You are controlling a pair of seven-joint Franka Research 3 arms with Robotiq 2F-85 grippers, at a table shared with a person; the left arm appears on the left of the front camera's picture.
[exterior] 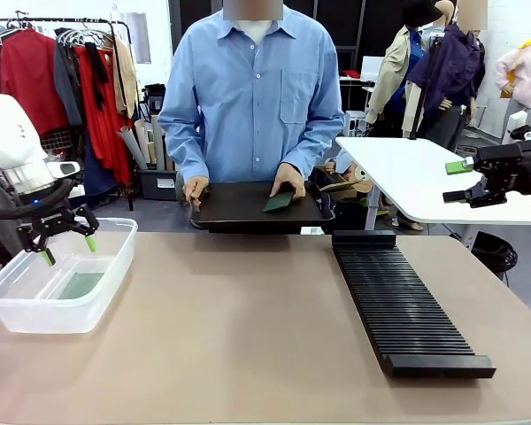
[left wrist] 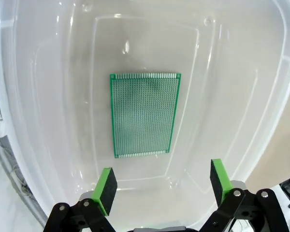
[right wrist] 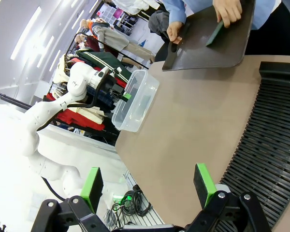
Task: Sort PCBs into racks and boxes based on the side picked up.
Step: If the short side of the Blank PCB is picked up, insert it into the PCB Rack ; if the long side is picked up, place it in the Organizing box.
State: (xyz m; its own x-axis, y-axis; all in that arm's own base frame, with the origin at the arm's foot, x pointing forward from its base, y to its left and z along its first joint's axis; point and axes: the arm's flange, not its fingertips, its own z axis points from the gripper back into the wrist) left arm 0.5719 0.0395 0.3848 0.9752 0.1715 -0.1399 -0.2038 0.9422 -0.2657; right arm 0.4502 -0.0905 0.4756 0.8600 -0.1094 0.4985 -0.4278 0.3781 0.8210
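Left gripper (left wrist: pixel 162 181) is spread wide, empty; the perfboard PCB (left wrist: pixel 145 115) lies flat in the clear tub (left wrist: pixel 34 121) just past its fingertips, so that one's sorted. Right gripper (right wrist: pixel 147 186) is open too, rack (right wrist: pixel 275 145) beside it.

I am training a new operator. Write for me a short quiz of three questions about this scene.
1. True or false: a light green PCB lies flat in the clear tub.
2. The left gripper over the tub is: A open, B shut on the PCB, C shut, empty.
3. What lies under the person's hand on the black tray?
Key: 1 true; 2 A; 3 a dark green PCB.
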